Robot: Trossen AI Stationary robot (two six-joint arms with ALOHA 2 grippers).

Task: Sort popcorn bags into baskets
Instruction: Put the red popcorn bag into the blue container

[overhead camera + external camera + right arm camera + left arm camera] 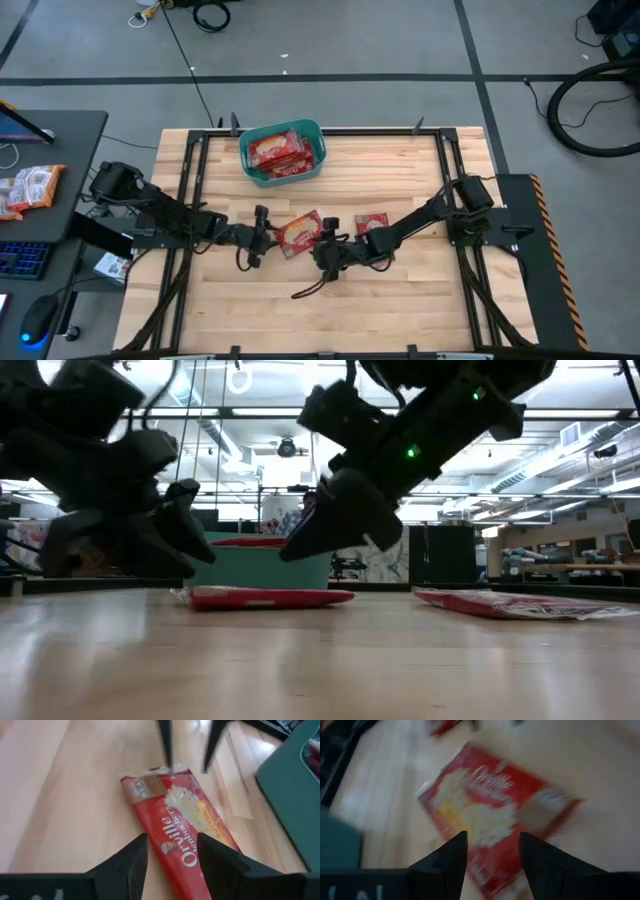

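One red popcorn bag [300, 232] lies flat on the wooden table between my two grippers; it also shows as the bag [495, 800] [185, 830] [260, 597]. My left gripper [262, 238] [492, 837] is open, just left of and above it. My right gripper [322, 245] [171, 840] is open at its right side, also above it. A second popcorn bag [372, 228] [520, 603] lies flat farther right, partly under my right arm. The teal basket [283, 153] [265, 565] stands near the far edge and holds several red bags.
A dark cable [312, 288] trails across the table near my right gripper. Black rails [186, 200] run along the table's sides. A side desk on the left carries orange-and-white snack packets [28, 188], a keyboard and a mouse. Bare wood lies toward the near edge.
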